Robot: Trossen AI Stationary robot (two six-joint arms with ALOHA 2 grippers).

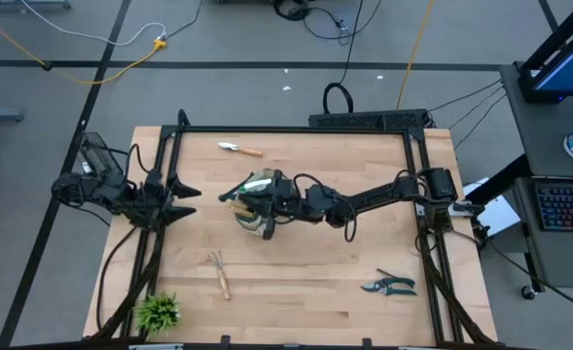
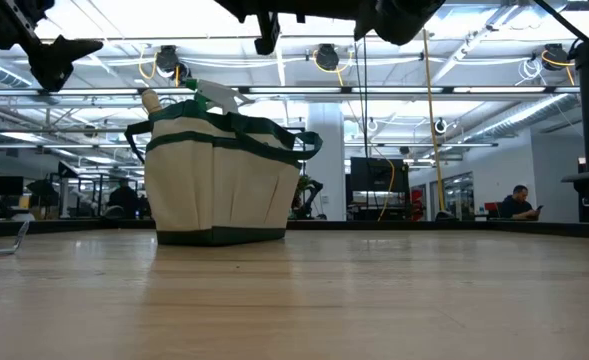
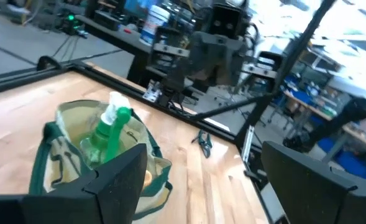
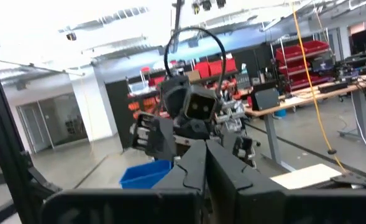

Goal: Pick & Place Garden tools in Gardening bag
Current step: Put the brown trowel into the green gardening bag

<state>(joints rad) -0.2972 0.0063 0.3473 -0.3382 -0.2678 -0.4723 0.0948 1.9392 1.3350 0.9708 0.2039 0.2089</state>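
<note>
The gardening bag (image 1: 250,212), beige with green trim, stands upright on the table's middle (image 2: 219,180). A green spray bottle (image 3: 108,134) sticks up out of its mouth. My right gripper (image 4: 205,165) is shut and empty; it hovers over the bag's left side and tips upward toward the room. My left gripper (image 3: 207,186) waits open near the table's left edge (image 1: 181,199), level and facing the bag. A trowel (image 1: 239,148), a wooden-handled rake (image 1: 220,273) and dark pruning shears (image 1: 388,285) lie flat on the table.
A small leafy plant (image 1: 158,311) stands at the near left corner. A black frame (image 1: 296,128) runs along the table's far edge and down both sides. Bare wood lies between the bag and the near edge.
</note>
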